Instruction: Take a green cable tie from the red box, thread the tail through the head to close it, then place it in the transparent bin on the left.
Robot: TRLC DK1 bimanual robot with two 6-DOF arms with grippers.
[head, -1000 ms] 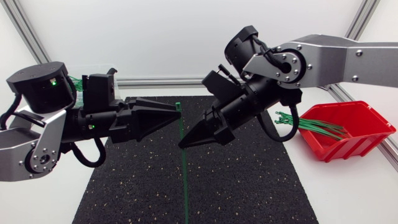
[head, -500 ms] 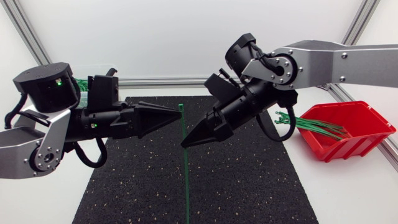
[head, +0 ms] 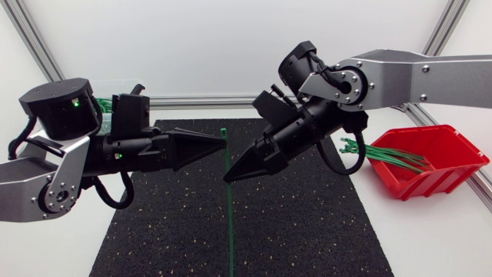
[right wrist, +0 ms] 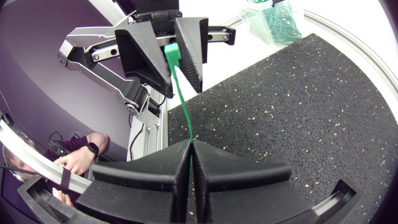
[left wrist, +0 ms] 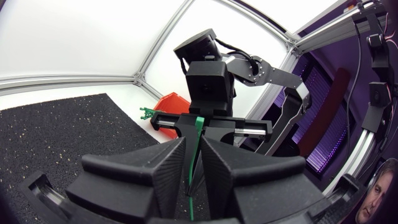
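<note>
A green cable tie (head: pixel 229 219) hangs upright over the black mat, its head (head: pixel 222 132) uppermost. My left gripper (head: pixel 221 141) comes in from the left and is partly closed around the head end; in the left wrist view the strap (left wrist: pixel 198 127) sits in the narrow gap of that gripper (left wrist: pixel 194 142). A little lower, my right gripper (head: pixel 228 177) is shut on the strap, which rises from between its fingers (right wrist: pixel 190 144) to the head (right wrist: pixel 171 51). The red box (head: pixel 442 165) with more green ties (head: pixel 388 156) stands at the right. The transparent bin (head: pixel 115 98) is behind my left arm.
The black speckled mat (head: pixel 307 231) covers the middle of the table, with white tabletop (head: pixel 430 238) around it. The transparent bin (right wrist: pixel 273 18) holds several green ties. An aluminium frame rail (head: pixel 207 100) runs along the back edge.
My left gripper's fingers have closed in on the tie's head. Both arms shifted slightly and the tie now hangs a little straighter.
</note>
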